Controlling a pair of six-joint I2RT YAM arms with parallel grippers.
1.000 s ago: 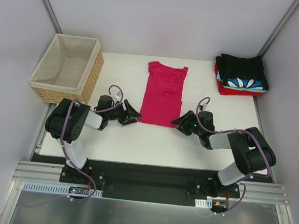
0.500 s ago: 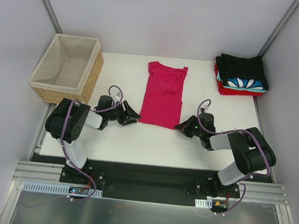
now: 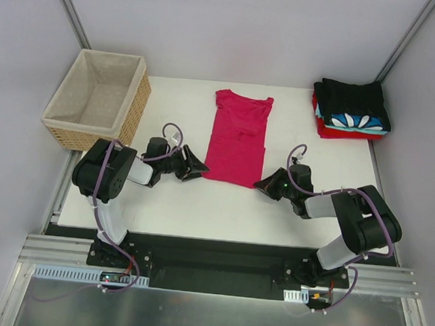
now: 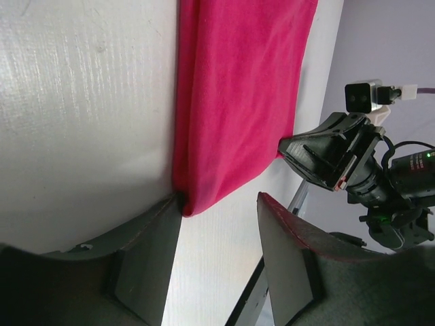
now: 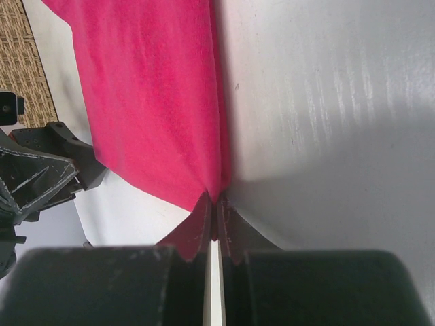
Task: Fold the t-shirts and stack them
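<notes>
The right gripper has its two fingers pressed together on the near right corner of the crimson-pink t-shirt. A sliver of cloth is nipped between the tips, and the hem fans away from them across the white table. From above, this gripper lies low on the table, pointing in from the right at the bottom hem.

The left gripper is on the opposite side with its jaws apart. The near left corner of the same shirt reaches into the gap and touches the tip of one finger. The other finger stands clear of the cloth, with bare table between them (so nothing is clamped on this side). Its wrist view looks along the hem to the right gripper at the far corner.

The shirt lies flat in the middle of the table as a long, narrow strip. Its neckline is towards the far edge and its hem towards the arms, so each gripper meets one bottom corner.

Well apart from both grippers, in the far right corner of the table, sits a stack of folded t-shirts. It has a black one on top, a blue-and-white patterned one under it and a red one at the bottom. A wicker basket with a pale lining stands at the far left edge, beyond the left arm.
</notes>
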